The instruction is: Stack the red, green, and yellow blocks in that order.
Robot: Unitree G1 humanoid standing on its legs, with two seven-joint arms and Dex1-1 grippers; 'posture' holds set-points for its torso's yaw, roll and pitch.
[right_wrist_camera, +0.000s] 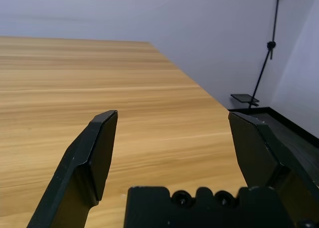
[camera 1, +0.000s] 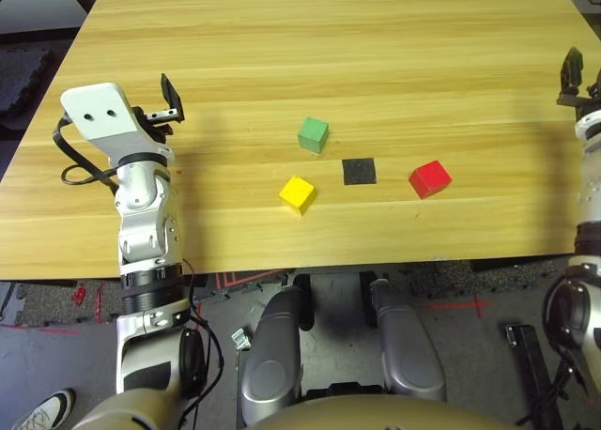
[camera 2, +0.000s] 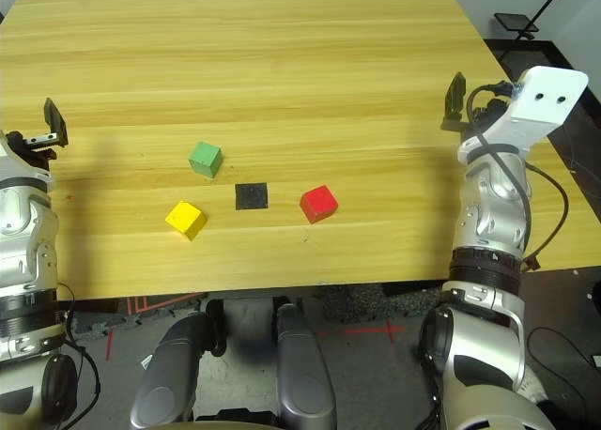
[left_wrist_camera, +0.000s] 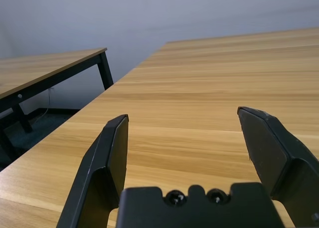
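Three small cubes lie apart near the table's front middle. The green block [camera 1: 314,134] is farthest back, the yellow block [camera 1: 297,193] sits in front of it to the left, and the red block [camera 1: 430,178] is off to the right. My left gripper [camera 1: 170,99] hovers open over the table's left side, well clear of the blocks. My right gripper [camera 2: 456,99] stands open at the right side, also far from them. Each wrist view shows its own two black fingers [left_wrist_camera: 104,163] [right_wrist_camera: 84,163] spread with nothing between them.
A flat black square patch [camera 1: 359,171] lies on the wooden table [camera 1: 329,45] between the yellow and red blocks. The table's front edge runs just in front of the blocks. Another table [left_wrist_camera: 45,71] stands beyond the left side.
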